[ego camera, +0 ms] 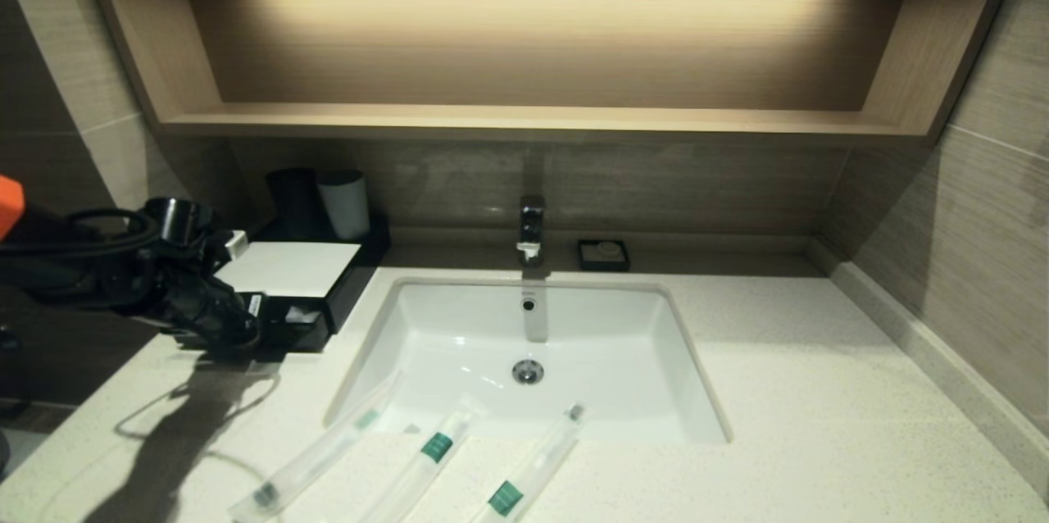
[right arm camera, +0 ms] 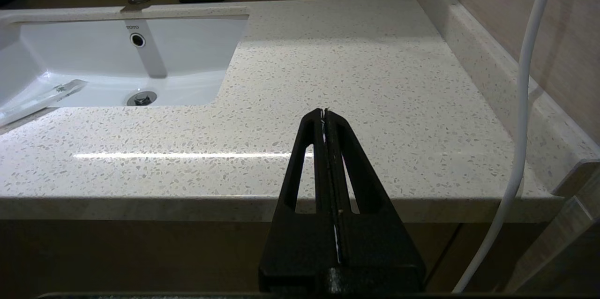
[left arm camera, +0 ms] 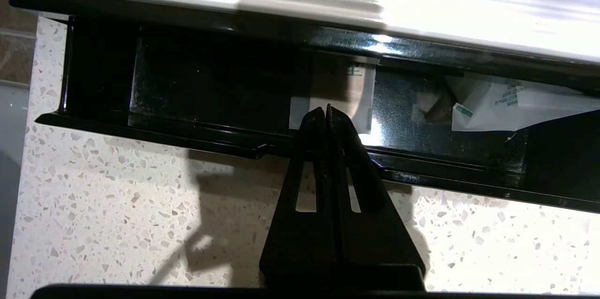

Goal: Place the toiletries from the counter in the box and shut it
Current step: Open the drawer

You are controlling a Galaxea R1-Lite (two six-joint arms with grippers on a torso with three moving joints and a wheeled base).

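Three toiletries lie side by side at the near edge of the counter [ego camera: 819, 392], in front of the sink [ego camera: 459, 343], each in a clear plastic sleeve: the dark-tipped one [ego camera: 315, 457] on the robot's left, a green-banded one [ego camera: 430, 457] in the middle and a second green-banded one [ego camera: 533, 466] to its right. All three have their long axes slanting the same way, near ends toward the robot's left and far ends angled right toward the sink, with the far tips reaching the basin's front rim. They lie well apart from both hands. The right hand [right arm camera: 325, 114] hangs off the front edge of the counter on the right side, its fingers pressed together with nothing between them, pointing across the bare stone toward the back wall. Farther back on the left, the left hand [ego camera: 238, 334] reaches in from the side, low over the counter, at the front of the box [ego camera: 287, 269]. In the left wrist view its fingers [left arm camera: 311, 123] are pressed together on nothing, their tips right at the front lip of the pulled-out drawer [left arm camera: 211, 83], which holds some white packets. Beyond the box stand two cups [ego camera: 328, 203] at the back wall, and behind the sink are the faucet [ego camera: 531, 228] and a small black soap dish [ego camera: 603, 254].
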